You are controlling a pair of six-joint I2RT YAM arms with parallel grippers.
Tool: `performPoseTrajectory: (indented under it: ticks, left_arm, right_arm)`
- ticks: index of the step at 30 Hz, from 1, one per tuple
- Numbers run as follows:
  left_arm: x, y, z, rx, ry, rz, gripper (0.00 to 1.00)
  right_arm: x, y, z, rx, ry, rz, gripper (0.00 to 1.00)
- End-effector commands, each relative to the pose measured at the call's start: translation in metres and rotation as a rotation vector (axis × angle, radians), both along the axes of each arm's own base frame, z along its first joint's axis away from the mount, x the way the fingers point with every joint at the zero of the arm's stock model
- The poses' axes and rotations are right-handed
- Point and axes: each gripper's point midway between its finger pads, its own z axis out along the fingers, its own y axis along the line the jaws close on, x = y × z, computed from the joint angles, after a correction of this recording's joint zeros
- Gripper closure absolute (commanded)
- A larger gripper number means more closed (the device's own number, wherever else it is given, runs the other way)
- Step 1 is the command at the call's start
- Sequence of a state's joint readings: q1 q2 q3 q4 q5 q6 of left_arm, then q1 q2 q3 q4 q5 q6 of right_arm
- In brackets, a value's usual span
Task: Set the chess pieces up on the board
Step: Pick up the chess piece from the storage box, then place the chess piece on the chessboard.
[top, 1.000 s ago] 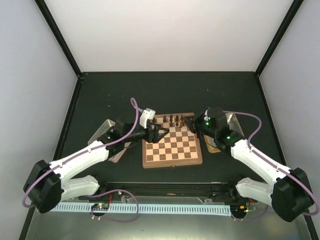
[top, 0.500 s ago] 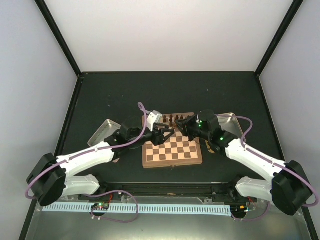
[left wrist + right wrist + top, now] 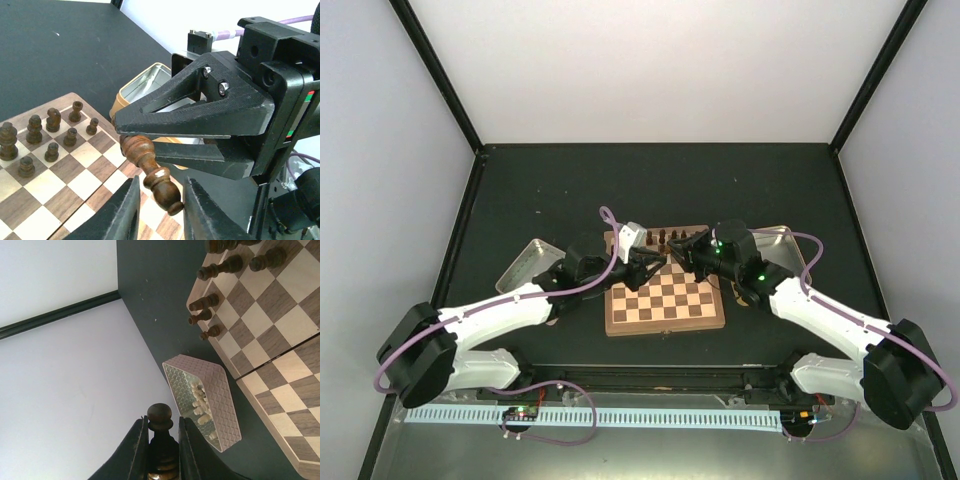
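1. The right claw [image 3: 160, 429] is pinching a dark chess piece [image 3: 150, 169] by one end, in the air above the board [image 3: 665, 300].
2. The left claw [image 3: 161, 184] straddles the free end of this piece; whether it touches it, I cannot tell.
3. More dark pieces [image 3: 35, 129] stand at the board's far edge.

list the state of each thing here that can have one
right end effector, shut on a dark chess piece
left end effector, flanking that piece's head, grip unclear
board, lying open flat, most squares bare
standing chess pieces, upright along its far edge
pink box, holding pale pieces
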State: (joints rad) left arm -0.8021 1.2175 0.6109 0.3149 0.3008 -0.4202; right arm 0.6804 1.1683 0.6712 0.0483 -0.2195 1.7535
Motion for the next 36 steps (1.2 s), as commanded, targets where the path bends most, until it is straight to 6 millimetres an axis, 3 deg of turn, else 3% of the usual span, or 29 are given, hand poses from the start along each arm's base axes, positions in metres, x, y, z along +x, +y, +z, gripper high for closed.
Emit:
performPoseTrajectory:
  ticks: [1,7,15,19,23,28,31,36]
  left_arm:
    - [0.008,-0.003,0.018,-0.025,-0.067,0.029,0.80]
    - [0.010,0.003,0.020,0.011,-0.087,0.050,0.98]
    - [-0.004,0.019,0.013,0.141,-0.068,0.023,0.98]
    - [-0.009,0.030,0.008,0.237,0.022,0.040,0.98]
    - [-0.020,0.045,-0.012,0.427,0.186,0.033,0.98]
    - [-0.044,0.067,-0.055,0.706,0.457,-0.005,0.98]
    - [-0.054,0.072,-0.079,0.829,0.565,-0.057,0.98]
    - [-0.054,0.076,-0.099,0.955,0.640,-0.089,0.98]
  right_arm:
    - [0.004,0.006,0.018,0.030,-0.042,-0.004,0.89]
    - [0.009,-0.001,0.020,-0.038,-0.103,-0.018,0.89]
    - [0.021,-0.024,0.040,-0.266,-0.336,-0.034,0.88]
    - [0.021,-0.040,0.031,-0.439,-0.391,-0.011,0.88]
    - [0.018,-0.062,0.011,-0.606,-0.385,-0.007,0.88]
    - [0.010,-0.081,-0.003,-0.685,-0.374,-0.028,0.88]
    - [0.008,-0.087,-0.009,-0.708,-0.371,-0.033,0.88]
    - [0.006,-0.091,-0.011,-0.724,-0.382,-0.034,0.87]
